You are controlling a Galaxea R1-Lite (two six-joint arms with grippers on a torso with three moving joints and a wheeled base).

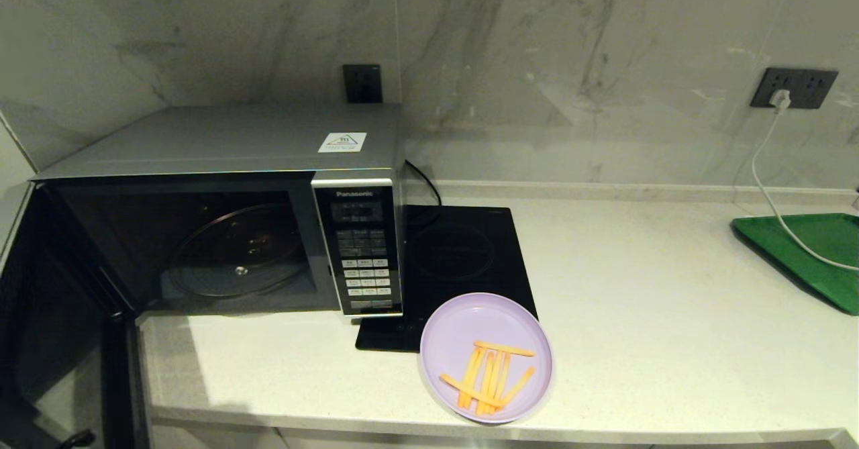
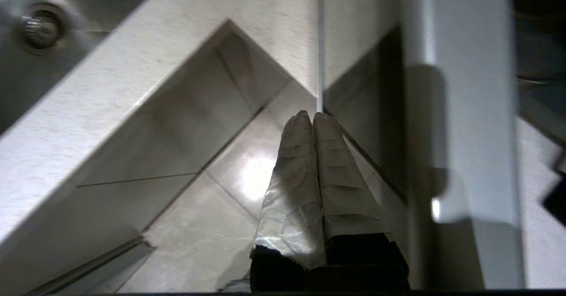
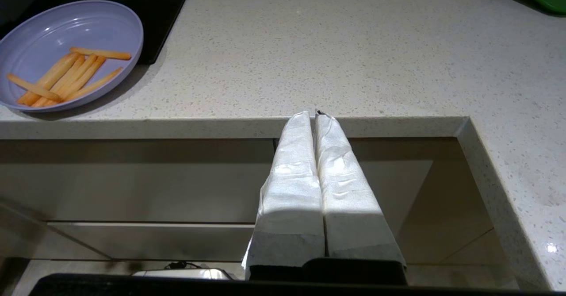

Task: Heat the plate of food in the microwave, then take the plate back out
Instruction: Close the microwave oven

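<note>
Nearest us in the head view, at the lower centre, sits one plate of food (image 1: 486, 357) on the counter (image 1: 658, 341), close to its front edge, its far rim overlapping the flat black hob (image 1: 463, 261). We count roughly seven orange sticks; most run their long axis toward the back wall, while two lie crosswise. At centre left stands one microwave (image 1: 221, 214), its front facing us and its long axis running left to right. Its door (image 1: 60, 341) is swung open at the lower left and cut off by the frame edge. The cavity is dark; we make out only the glass turntable (image 1: 235, 251). One green tray (image 1: 809, 254) is cropped at the right edge. Neither arm shows here.

From the left wrist view, the left gripper (image 2: 313, 115) sits at centre, its two wrapped fingers pressed together on nothing, beside the open microwave door. What the other blurred surfaces around it are, we cannot tell.

From the right wrist view, the right gripper (image 3: 315, 113) is likewise closed and empty, its tips at the counter's front edge. The plate lies in the upper left, well apart from it, partly cut off.
</note>
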